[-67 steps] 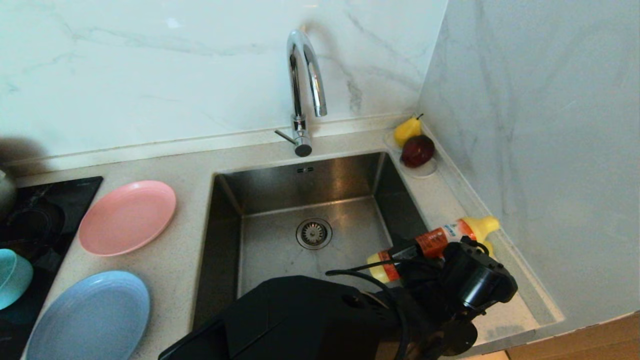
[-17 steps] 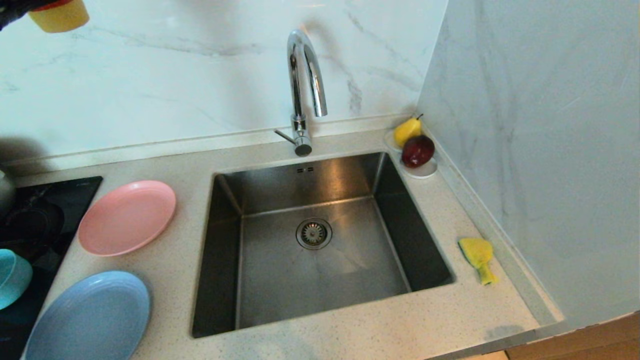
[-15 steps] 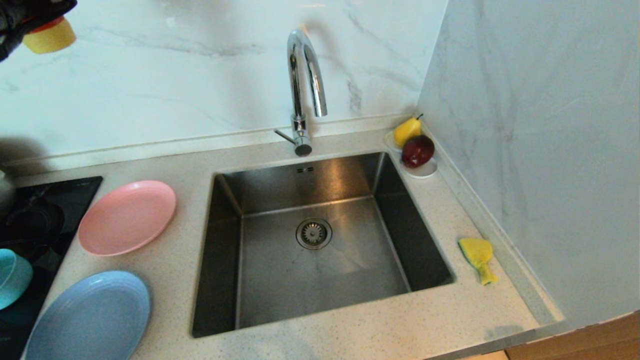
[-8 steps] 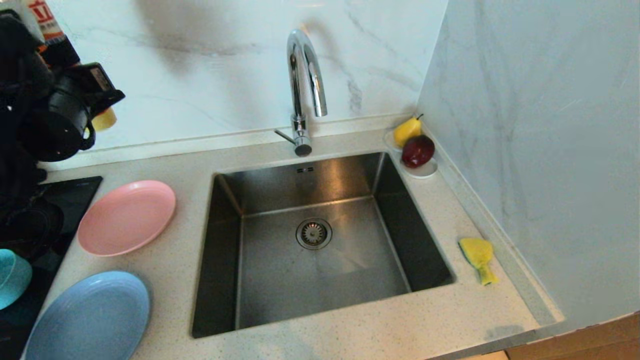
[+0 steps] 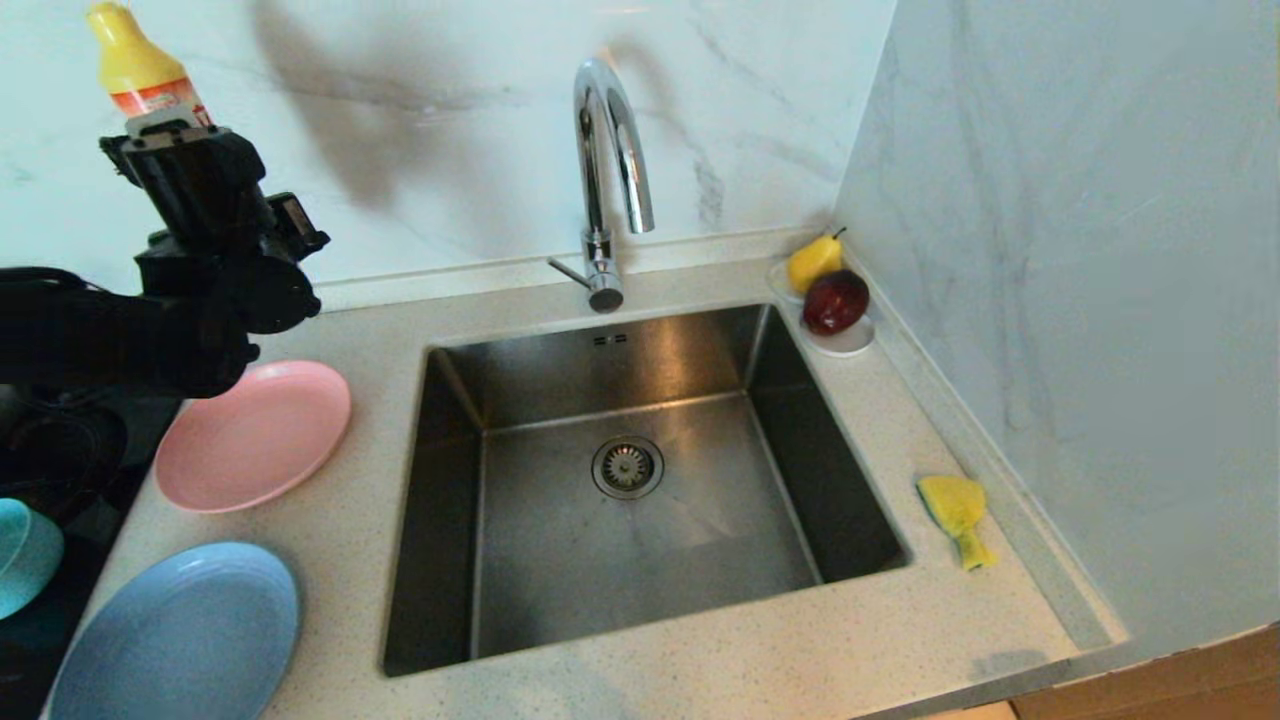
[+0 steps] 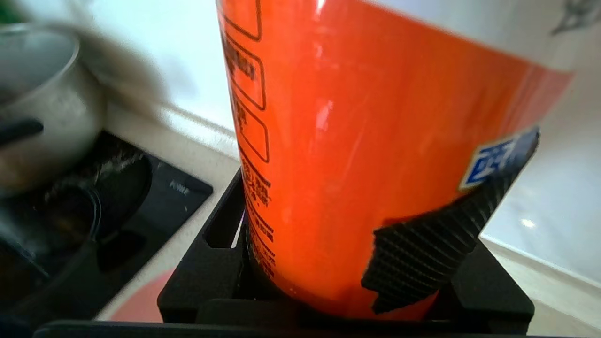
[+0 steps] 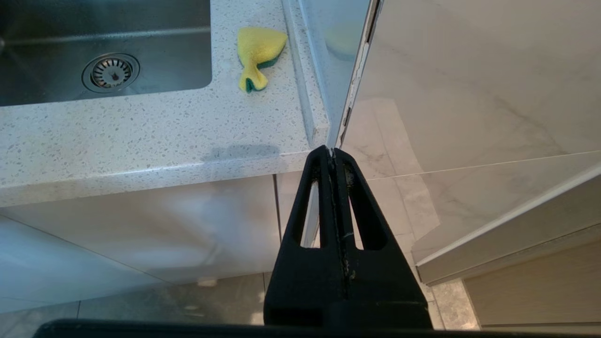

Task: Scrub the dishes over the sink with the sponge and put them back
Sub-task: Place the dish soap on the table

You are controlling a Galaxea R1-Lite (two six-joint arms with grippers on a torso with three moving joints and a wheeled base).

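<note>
Head view shows the left gripper point(image 5: 165, 135) raised at the far left, above the counter between the hob and the pink plate point(image 5: 252, 435), its fingers clamped around an upright detergent bottle point(image 5: 140, 65) with a yellow neck and a glossy orange label. Close up in the left wrist view, ribbed black pads point(image 6: 422, 253) press into that slick plastic body point(image 6: 357, 164). The right gripper point(image 7: 334, 155) hangs parked above the counter edge, fingers pressed together on nothing.

What the next move likely turns on: the sponge point(image 5: 956, 512) lies on the speckled stone counter at the sink's point(image 5: 450, 500) right rim, well apart from the busy left arm and far nearer the idle right one. It is soft yellow foam with a thin green scouring layer, crumpled, its long axis running along the wall. The light blue plate point(image 5: 180, 635) and teal bowl point(image 5: 25, 555) sit at the near left, matte and round, with the steel basin between them and the sponge.
</note>
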